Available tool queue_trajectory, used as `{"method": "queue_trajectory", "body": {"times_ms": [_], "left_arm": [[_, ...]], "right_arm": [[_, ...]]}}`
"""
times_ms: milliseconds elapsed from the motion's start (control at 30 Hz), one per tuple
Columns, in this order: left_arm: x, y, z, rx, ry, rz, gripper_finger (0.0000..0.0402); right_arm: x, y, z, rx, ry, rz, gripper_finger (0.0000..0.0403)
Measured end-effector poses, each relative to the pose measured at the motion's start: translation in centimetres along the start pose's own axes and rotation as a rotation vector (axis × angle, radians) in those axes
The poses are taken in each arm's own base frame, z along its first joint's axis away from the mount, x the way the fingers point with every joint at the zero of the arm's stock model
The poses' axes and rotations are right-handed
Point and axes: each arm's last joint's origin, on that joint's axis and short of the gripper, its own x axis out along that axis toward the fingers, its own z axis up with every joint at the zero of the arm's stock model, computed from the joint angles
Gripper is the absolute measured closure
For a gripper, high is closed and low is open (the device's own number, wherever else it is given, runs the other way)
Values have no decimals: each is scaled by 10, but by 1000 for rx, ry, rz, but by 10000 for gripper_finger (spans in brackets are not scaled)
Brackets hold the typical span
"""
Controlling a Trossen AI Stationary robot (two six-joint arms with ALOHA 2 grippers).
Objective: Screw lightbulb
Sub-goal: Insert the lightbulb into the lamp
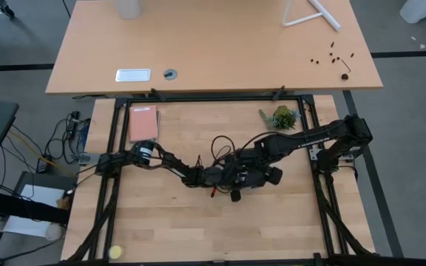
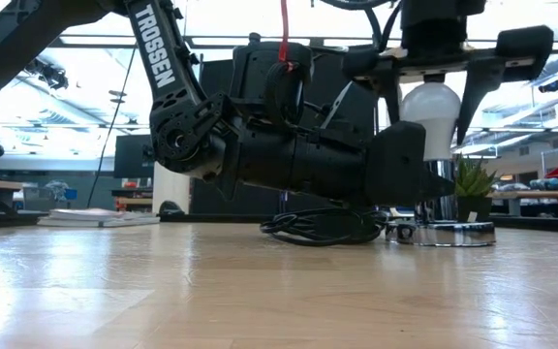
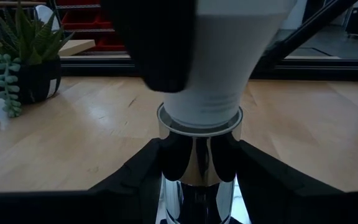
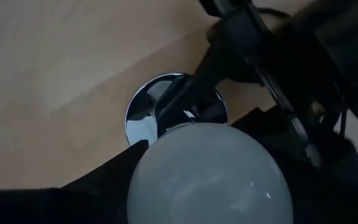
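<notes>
Lightbulb [image 3: 219, 74]: white, upright, base entering the chrome socket [image 3: 197, 158] at table centre. Right gripper [image 4: 207, 186]: fingers clasping the globe from above. Left gripper [image 3: 197, 186]: fingers bracing the socket stem. Status: seated, apparently not fully threaded; turning remains.

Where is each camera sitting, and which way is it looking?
High view: above the table, looking straight down; both arms meet mid-table, potted plant behind them.
Low view: at table-top height, looking level; the right pincer holds the lightbulb over the chrome socket.
Left wrist view: on the left arm, looking level; its pincer grips the socket stem.
Right wrist view: on the right arm, looking down; the bulb sits between its fingers.
Shared: both wrist views show bulb and socket.
</notes>
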Motion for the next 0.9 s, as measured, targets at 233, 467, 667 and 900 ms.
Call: {"method": "queue_trajectory", "body": {"times_ms": [233,467,667,900], "left_arm": [[0,0,0,-12,-1,-6,222],[0,0,0,-16,-1,7,223],[0,0,0,-15,-2,30,223],[-1,0,0,-14,-3,57,223]], "right_arm": [[0,0,0,313,1,-1,125],[1,3,5,588,33,-53,125],[1,4,7,823,34,-85,124],[1,3,6,1092,33,-121,124]]}}
